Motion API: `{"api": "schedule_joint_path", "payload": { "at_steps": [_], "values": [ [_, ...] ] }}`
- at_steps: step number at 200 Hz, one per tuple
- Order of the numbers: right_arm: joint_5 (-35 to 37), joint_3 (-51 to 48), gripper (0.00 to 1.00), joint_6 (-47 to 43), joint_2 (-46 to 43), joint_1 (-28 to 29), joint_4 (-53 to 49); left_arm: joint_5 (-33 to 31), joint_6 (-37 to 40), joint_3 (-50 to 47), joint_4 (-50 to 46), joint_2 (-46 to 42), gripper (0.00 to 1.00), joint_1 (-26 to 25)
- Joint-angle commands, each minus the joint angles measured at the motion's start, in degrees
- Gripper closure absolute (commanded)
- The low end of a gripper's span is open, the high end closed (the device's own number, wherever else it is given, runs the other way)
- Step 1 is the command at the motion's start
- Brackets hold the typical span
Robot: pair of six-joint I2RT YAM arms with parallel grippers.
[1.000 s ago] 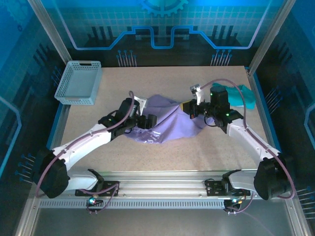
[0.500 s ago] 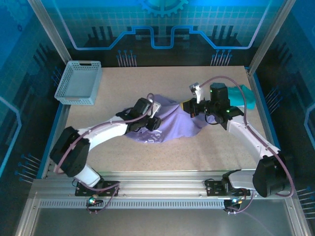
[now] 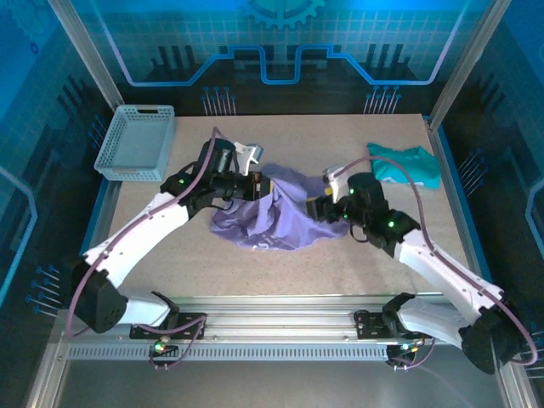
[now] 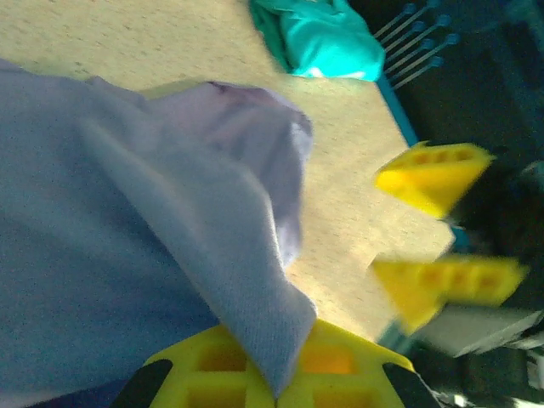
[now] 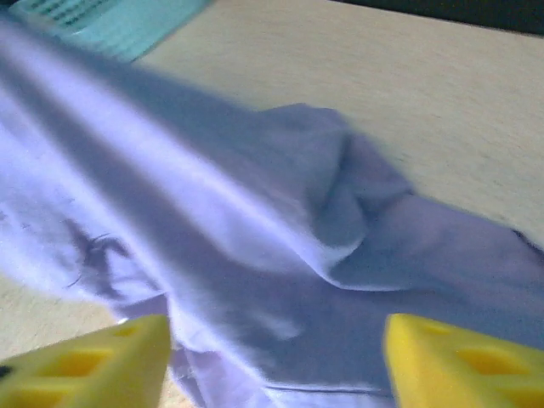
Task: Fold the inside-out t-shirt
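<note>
Lavender t-shirt (image 3: pixel 274 223) bunched at centre of table (image 3: pixel 340 268), pinched at its 11 o'clock edge by left gripper (image 3: pixel 262 184) (jaws clamped on a fold); right gripper (image 3: pixel 316 204) at 3 o'clock, jaws spread wide.

The t-shirt (image 3: pixel 272 223) is lavender-purple, with white print and a faint dark mark on one paler fold. The small garment (image 3: pixel 406 164) is teal-green. The basket (image 3: pixel 134 143) is pale blue-grey lattice. The table (image 3: pixel 340 263) is speckled beige.
</note>
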Motion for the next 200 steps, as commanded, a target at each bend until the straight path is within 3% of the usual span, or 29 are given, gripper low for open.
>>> {"api": "schedule_joint_path", "payload": {
  "at_steps": [1, 18, 40, 52, 66, 70, 84, 96, 112, 123, 130, 140, 147, 157, 172, 183, 200],
  "values": [
    [0.07, -4.09, 0.2, 1.48, -0.28, 6.88, 7.27, 5.54, -3.28, 2.18, -5.01, -1.41, 1.0, -0.03],
    [4.0, -5.39, 0.18, 1.72, 2.52, 10.98, 11.61, 6.04, -3.32, 2.69, -5.74, -2.43, 1.0, -0.02],
    [10.2, -3.34, 0.18, 1.24, 8.81, 11.25, 16.3, 7.39, -2.48, 2.53, -6.23, -3.89, 1.0, -0.03],
    [10.11, -1.48, 0.18, 0.64, 12.09, 9.81, 19.59, 7.26, -1.55, 2.21, -6.6, -4.92, 1.0, -0.03],
    [3.42, 1.35, 0.2, 1.08, 16.73, 7.19, 22.9, 6.93, -1.26, 1.75, -6.67, -6.1, 1.0, 0.29],
    [1.63, 2.18, 0.24, 1.28, 18.26, 6.73, 23.29, 6.93, -1.37, 1.65, -6.56, -6.43, 1.0, 0.54],
    [-4.81, 4.8, 0.57, 1.02, 22.1, 5.56, 22.06, 5.47, -2.04, 1.3, -6.11, -7.66, 1.0, 1.95],
    [-9.6, 4.82, 0.79, -0.44, 21.67, 4.44, 20.17, 1.31, -2.9, 0.58, -5.97, -9.14, 1.0, 4.12],
    [-28.35, 4.8, 1.0, -1.97, 18.57, 0.15, 19.32, -7.96, -2.91, -1.17, -4.63, -10.47, 1.0, 7.01],
    [-42.5, 5.61, 1.0, -1.33, 17.54, -2.52, 19.52, -17.62, -1.42, -2.19, -3.27, -9.54, 1.0, 7.17],
    [-48.77, 6.7, 1.0, -0.41, 17.18, -3.71, 20.11, -22.55, -0.19, -2.32, -2.49, -8.04, 0.92, 7.17],
    [-54.35, 7.38, 1.0, 0.51, 16.73, -4.62, 20.04, -28.55, 1.24, -1.53, -2.26, -5.19, 0.9, 7.17],
    [-55.98, 7.9, 1.0, 0.64, 16.37, -5.05, 19.3, -32.11, 2.32, -0.74, -2.4, -2.95, 0.87, 7.17],
    [-56.54, 8.63, 1.0, 0.55, 15.92, -5.65, 17.96, -36.46, 2.83, 0.27, -3.07, -0.59, 0.74, 7.17],
    [-56.49, 9.88, 1.0, 0.9, 15.9, -6.57, 16.59, -39.34, 3.75, -0.03, -3.59, -0.52, 0.55, 5.79],
    [-56.4, 10.7, 1.0, 1.54, 16.33, -7.33, 16.45, -40.31, 4.85, -1.78, -3.51, -3.05, 0.47, 3.19],
    [-56.53, 11.69, 1.0, 2.04, 17.39, -8.25, 16.24, -36.01, 5.07, -5.47, -4.89, -8.71, 0.36, -1.01]
  ]
}}
